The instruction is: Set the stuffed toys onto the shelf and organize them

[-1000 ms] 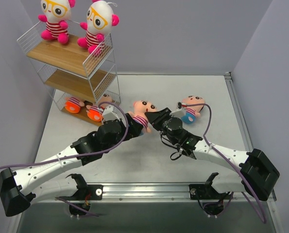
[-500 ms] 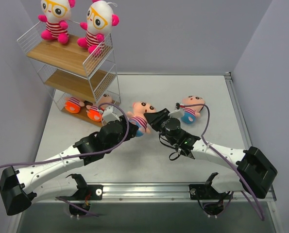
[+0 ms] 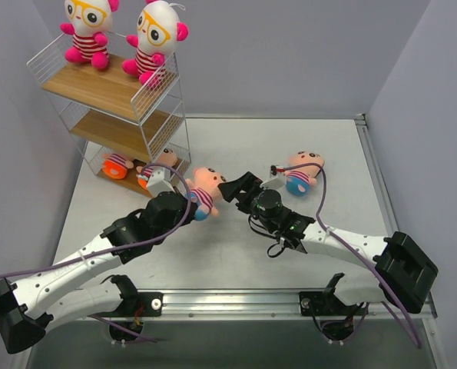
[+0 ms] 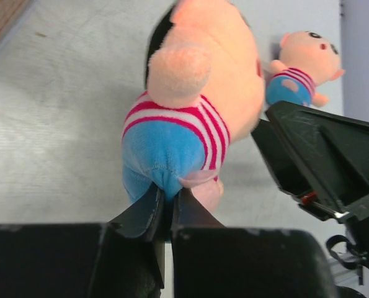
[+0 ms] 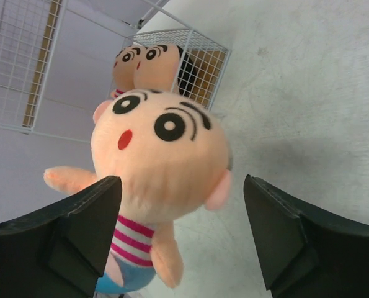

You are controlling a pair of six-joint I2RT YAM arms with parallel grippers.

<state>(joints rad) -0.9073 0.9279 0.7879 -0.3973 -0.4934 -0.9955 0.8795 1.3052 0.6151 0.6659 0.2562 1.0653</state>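
Note:
A peach-skinned stuffed toy (image 3: 203,191) in a striped shirt and blue bottom hangs above the table. My left gripper (image 3: 188,206) is shut on its blue bottom (image 4: 162,152), the left gripper (image 4: 167,202) pinching the fabric from below. Just right of the toy's head (image 5: 159,164), my right gripper (image 3: 236,187) stands open, its fingers on either side of the head and apart from it. A second blue-bottomed toy (image 3: 299,172) lies on the table behind the right arm. The shelf (image 3: 117,100) stands at the back left, with two white-headed toys (image 3: 86,31) on its top board.
Two orange-bottomed toys (image 3: 136,167) lie in the shelf's lowest tier (image 5: 200,59). The shelf's middle board (image 3: 113,132) is bare. Grey walls close the table on the left, back and right. Purple cables loop off both arms.
The right gripper has opened and let go of the toy's head. The left gripper has shut on the toy's blue bottom and carried it a little left toward the shelf.

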